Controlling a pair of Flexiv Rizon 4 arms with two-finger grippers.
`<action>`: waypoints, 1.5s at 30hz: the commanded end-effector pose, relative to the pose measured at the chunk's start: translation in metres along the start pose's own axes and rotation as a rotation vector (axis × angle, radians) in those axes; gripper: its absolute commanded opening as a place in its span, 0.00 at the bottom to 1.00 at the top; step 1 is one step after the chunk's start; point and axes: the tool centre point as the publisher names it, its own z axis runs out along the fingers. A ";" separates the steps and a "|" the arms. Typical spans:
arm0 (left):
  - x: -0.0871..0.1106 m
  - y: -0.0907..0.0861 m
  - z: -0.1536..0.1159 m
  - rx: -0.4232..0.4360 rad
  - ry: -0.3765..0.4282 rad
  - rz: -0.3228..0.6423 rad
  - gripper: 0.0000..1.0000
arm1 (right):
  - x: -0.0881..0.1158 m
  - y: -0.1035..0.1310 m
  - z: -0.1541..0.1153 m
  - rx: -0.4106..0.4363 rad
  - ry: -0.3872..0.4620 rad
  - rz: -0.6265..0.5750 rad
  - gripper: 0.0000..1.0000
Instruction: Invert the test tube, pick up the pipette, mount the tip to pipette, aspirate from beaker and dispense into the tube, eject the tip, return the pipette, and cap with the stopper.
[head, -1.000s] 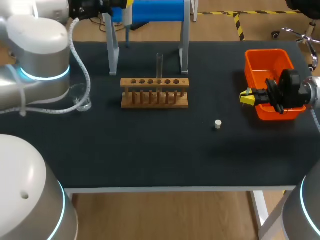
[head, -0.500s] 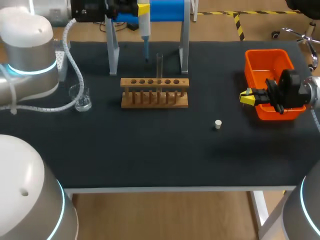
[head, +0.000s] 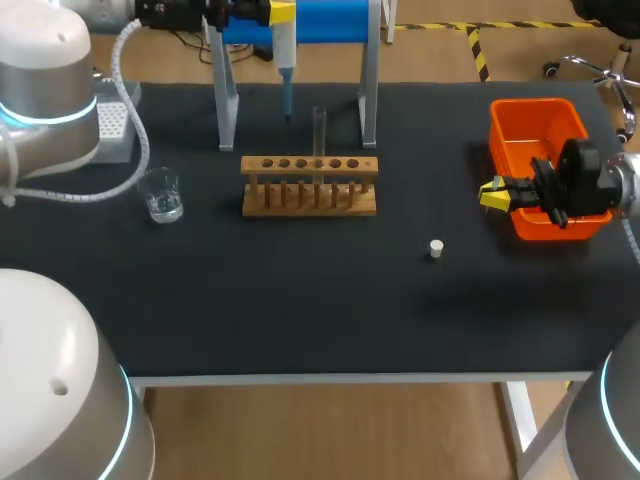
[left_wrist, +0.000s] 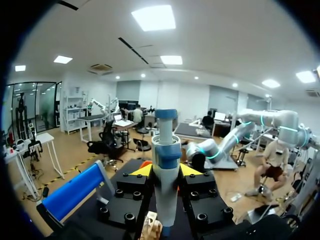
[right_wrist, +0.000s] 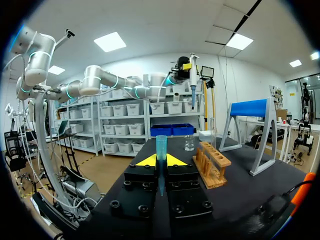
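Note:
My left gripper (head: 272, 13) hangs at the back of the table, shut on the white and blue pipette (head: 285, 58), which points down behind the wooden rack (head: 310, 186). In the left wrist view the pipette (left_wrist: 164, 170) stands upright between the fingers of my left gripper (left_wrist: 163, 171). A clear test tube (head: 319, 130) stands upright in the rack. My right gripper (head: 494, 193) is beside the orange bin (head: 520, 112), shut on a thin blue tip (right_wrist: 161, 149). A small white stopper (head: 436, 248) lies on the mat. The beaker (head: 161, 195) stands at the left.
A tip box (head: 113, 121) sits at the far left behind the beaker. The blue-topped pipette stand (head: 302, 24) straddles the back of the table behind the rack. The dark mat (head: 300, 300) lies bare in front of the rack.
My left arm carried the pipette to the right, from beside the stand's left leg to behind the rack, uncovering the beaker and tip box. The right arm has kept still.

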 end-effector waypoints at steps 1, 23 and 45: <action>0.003 -0.004 -0.002 -0.001 0.012 0.010 0.00 | 0.001 0.000 -0.001 0.000 0.001 -0.001 0.00; 0.076 0.004 0.021 -0.011 -0.045 0.076 0.00 | 0.001 0.000 -0.001 0.000 0.001 -0.001 0.00; 0.091 0.016 0.016 0.006 -0.064 0.112 0.00 | 0.001 0.000 -0.001 0.000 0.001 -0.001 0.00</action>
